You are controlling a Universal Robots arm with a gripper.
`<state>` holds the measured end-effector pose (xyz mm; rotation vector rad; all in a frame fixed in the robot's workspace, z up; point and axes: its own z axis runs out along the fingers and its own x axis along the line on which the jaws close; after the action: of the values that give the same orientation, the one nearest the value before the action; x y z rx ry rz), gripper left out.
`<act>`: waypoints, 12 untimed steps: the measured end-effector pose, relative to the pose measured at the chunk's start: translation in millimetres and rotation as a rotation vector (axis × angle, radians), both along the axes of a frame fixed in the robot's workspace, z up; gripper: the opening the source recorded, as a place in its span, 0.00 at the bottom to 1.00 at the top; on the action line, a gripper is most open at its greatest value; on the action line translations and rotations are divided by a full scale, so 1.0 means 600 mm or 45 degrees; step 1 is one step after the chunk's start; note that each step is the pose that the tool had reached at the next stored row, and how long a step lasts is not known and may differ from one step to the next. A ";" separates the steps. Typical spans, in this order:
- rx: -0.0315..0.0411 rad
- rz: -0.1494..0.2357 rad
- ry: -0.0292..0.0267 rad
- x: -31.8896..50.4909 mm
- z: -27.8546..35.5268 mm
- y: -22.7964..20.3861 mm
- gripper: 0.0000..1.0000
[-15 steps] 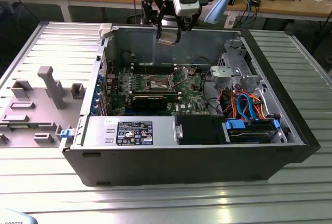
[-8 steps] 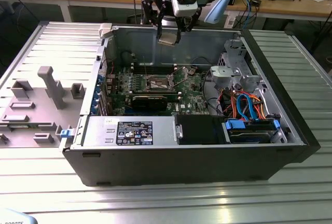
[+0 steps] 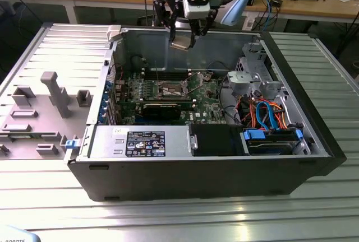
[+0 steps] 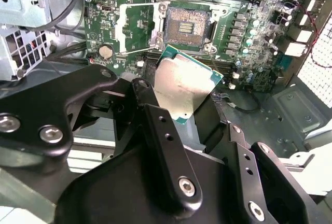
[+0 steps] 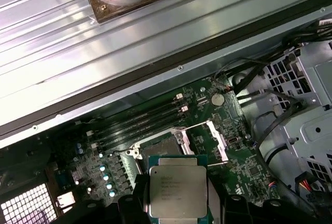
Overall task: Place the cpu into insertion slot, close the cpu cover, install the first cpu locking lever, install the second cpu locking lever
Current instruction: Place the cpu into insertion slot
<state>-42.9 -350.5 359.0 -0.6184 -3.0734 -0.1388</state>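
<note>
The claw [image 3: 184,39] is about half open around the cpu [image 4: 181,86], gripping two opposite edges and holding it in the air above the open computer case [image 3: 196,177]. Below, the insertion slot [image 4: 185,27] lies bare, with the cpu cover [image 4: 136,27] swung open beside it.

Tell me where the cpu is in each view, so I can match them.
Exterior view: cpu in the gripper, above the open case.
Second wrist view: cpu tilted, beside the uncovered insertion slot.
First wrist view: cpu in front of that slot.
Shared landmark: the insertion slot.
</note>
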 end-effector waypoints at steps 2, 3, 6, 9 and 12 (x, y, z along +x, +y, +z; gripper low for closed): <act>0.0000 -0.027 -0.0001 -0.002 -0.001 0.0000 0.54; 0.0001 -0.034 -0.0001 -0.002 -0.001 0.0000 0.54; 0.0000 -0.046 -0.0001 -0.004 -0.002 0.0000 0.54; 0.0001 -0.054 -0.0001 -0.005 -0.002 0.0000 0.54; -0.0001 -0.063 -0.0001 -0.006 -0.003 0.0000 0.54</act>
<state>-46.2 -350.5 357.3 -0.6942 -3.0595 -0.1389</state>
